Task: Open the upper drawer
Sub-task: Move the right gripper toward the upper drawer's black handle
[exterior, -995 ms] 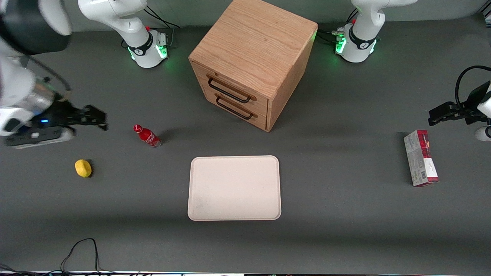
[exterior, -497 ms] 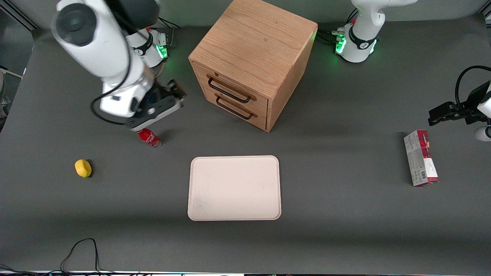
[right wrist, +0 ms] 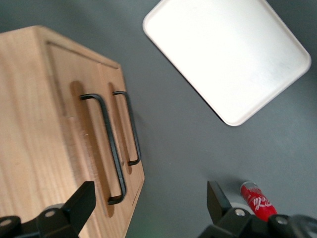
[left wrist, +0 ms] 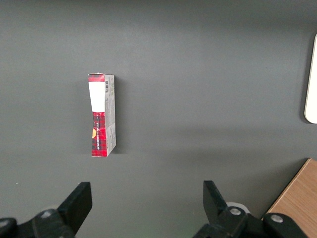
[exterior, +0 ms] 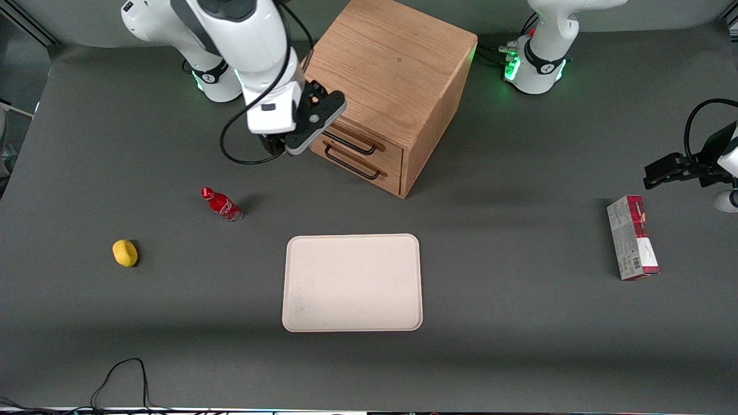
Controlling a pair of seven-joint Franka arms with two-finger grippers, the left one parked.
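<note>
In front of the oak cabinet (exterior: pixel 383 86) at the worktop's (exterior: pixel 519 346) back edge, the hand (exterior: pixel 314 124) hovers with fingers spread wide, holding nothing. The upper drawer (exterior: pixel 351 135) sits shut, its black handle (right wrist: pixel 106 146) untouched.

I can read almost nothing from here: the red bottle (exterior: pixel 221 204) carries white script on its label, seen also from the right wrist camera (right wrist: pixel 257 201), but I cannot make out the letters. The red and grey box (exterior: pixel 632 237) toward the parked arm's end of the table has a barcode and fine print near one end, none of it legible to me. The gripper (exterior: pixel 314 115), in front of the oak cabinet (exterior: pixel 380 75), bears no marking I can read.
</note>
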